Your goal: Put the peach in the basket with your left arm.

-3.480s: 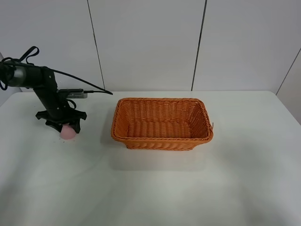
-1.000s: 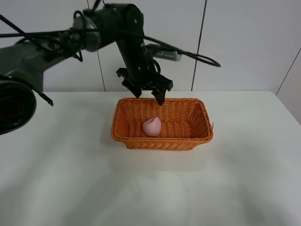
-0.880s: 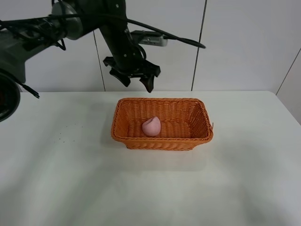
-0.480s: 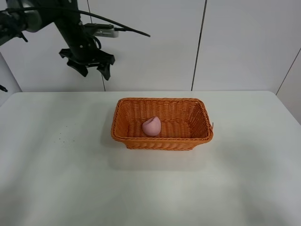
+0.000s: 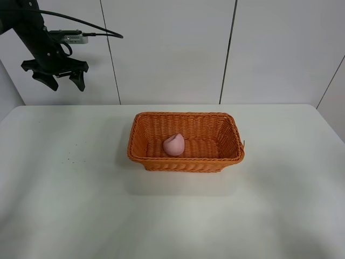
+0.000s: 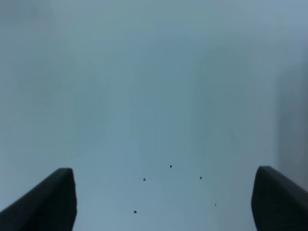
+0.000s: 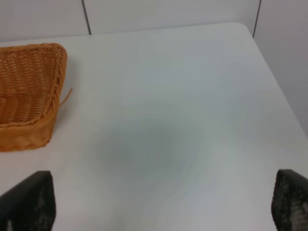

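Observation:
The pale pink peach [image 5: 174, 144] lies inside the orange wicker basket [image 5: 186, 160] at the middle of the white table, toward the basket's left part. My left gripper [image 5: 55, 82] hangs open and empty high above the table's far left corner, well away from the basket. In the left wrist view its two dark fingertips [image 6: 53, 202] stand wide apart over bare table with a few dark specks. My right gripper [image 7: 159, 211] is open and empty; its wrist view shows the basket's end [image 7: 29, 91] off to one side.
The white table [image 5: 172, 216] spreads around the basket. A white panelled wall [image 5: 226, 48] rises behind it. A few small dark specks [image 5: 70, 156] mark the table at the left. Black cables [image 5: 91, 27] trail from the left arm.
The left arm took the peach from the table's left, released it into the basket, then rose and swung back left with its fingers open. The peach has stayed still in the basket.

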